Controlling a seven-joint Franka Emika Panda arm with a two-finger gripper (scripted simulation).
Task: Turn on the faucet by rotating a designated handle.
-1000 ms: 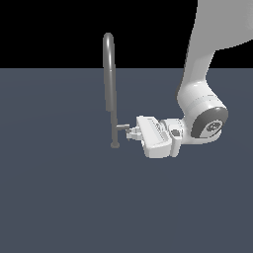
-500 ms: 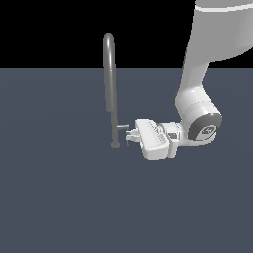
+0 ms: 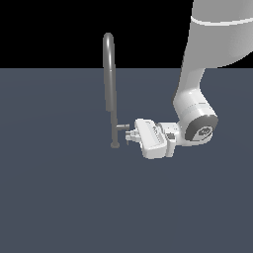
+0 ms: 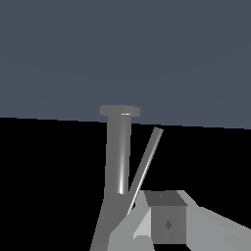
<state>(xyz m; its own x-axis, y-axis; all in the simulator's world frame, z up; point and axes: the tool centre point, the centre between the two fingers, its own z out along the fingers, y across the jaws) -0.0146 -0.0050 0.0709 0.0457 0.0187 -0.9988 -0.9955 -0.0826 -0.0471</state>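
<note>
The faucet (image 3: 109, 84) is a tall grey gooseneck pipe on a small round base (image 3: 114, 145). Its handle (image 3: 122, 127) sticks out low on the side toward the exterior view's right. My gripper (image 3: 130, 135) lies level, pointing at the faucet, with its fingertips against the handle's end, just below the stub. The fingers look pressed together with nothing between them. In the wrist view the pipe (image 4: 119, 157), the handle's thin rod (image 4: 145, 164) and one finger (image 4: 166, 223) show close together.
The faucet stands on a flat dark blue-grey floor (image 3: 59, 197). My white arm (image 3: 195, 99) rises at the exterior view's right, behind the gripper.
The wrist has sunk a little and the hand has tilted slightly by the handle. The handle and spout look almost unmoved.
</note>
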